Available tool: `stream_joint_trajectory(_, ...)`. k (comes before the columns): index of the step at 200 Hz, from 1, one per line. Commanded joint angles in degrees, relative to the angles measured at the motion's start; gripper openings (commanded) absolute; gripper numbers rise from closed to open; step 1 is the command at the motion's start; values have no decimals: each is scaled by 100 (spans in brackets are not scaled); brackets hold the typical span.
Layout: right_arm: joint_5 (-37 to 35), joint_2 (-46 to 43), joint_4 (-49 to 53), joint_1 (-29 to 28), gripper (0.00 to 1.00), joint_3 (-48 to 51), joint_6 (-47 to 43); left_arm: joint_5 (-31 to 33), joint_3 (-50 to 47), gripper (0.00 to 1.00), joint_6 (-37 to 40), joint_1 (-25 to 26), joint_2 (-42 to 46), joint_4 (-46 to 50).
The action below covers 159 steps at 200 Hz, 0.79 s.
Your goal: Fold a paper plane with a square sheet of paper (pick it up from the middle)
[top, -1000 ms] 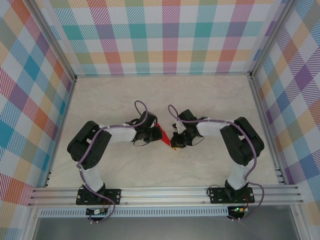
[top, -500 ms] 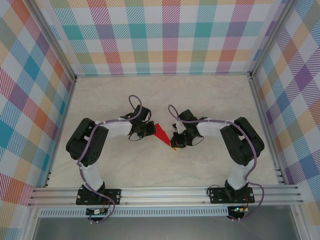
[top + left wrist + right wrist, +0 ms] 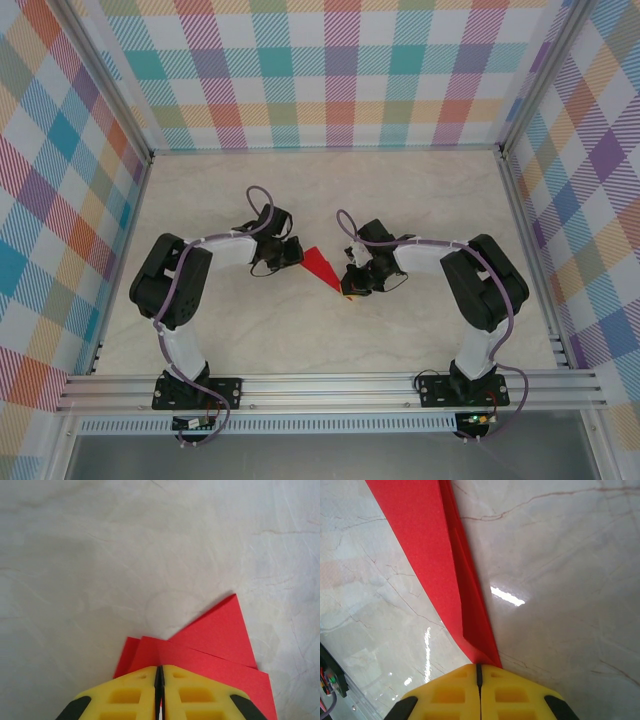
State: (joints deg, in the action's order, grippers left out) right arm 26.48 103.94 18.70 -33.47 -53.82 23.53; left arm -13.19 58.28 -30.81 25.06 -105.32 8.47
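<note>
The paper plane [image 3: 320, 265] is the bright red sheet folded into a narrow pointed dart, lying low over the middle of the table between my two grippers. My left gripper [image 3: 296, 254] is nearly closed at its wide end. In the left wrist view the layered red folds [image 3: 215, 640] fan out from the nearly closed yellow pads [image 3: 125, 695], and a red sliver shows in the slit between them. My right gripper [image 3: 349, 288] is shut on the pointed tip. In the right wrist view the red dart [image 3: 430, 545] runs away from the closed pads [image 3: 520, 695] with its centre crease showing.
The pale marble-look tabletop [image 3: 420, 190] is walled by checked panels [image 3: 330, 70] at the back and both sides. An aluminium rail [image 3: 330, 390] carries the arm bases along the near edge. Both arms bend inward toward the centre.
My left gripper has moved left and slightly back, sliding along the red paper, which has stayed in place. The right gripper has stayed put on the tip.
</note>
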Motion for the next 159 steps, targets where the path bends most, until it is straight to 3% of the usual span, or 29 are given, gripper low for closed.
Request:
stream_joint_trajectory(1, -926, 474, 640, -24, 6, 405, 18, 852, 149, 11, 13, -435, -141, 504)
stream_joint_trajectory(30, -925, 476, 646, -24, 6, 408, 9, 805, 315, 12, 148, -502, 211, 699)
stream_joint_trajectory(65, -883, 507, 644, -31, 6, 390, -6, -69, -113, 13, -239, -376, 946, 155)
stream_joint_trajectory(109, -862, 531, 657, -30, 5, 407, 3, -370, -964, 13, -974, 438, 1554, -730)
stream_joint_trajectory(159, -889, 485, 667, -30, 5, 434, 17, -524, -852, 12, -1435, 1350, 825, -1418)
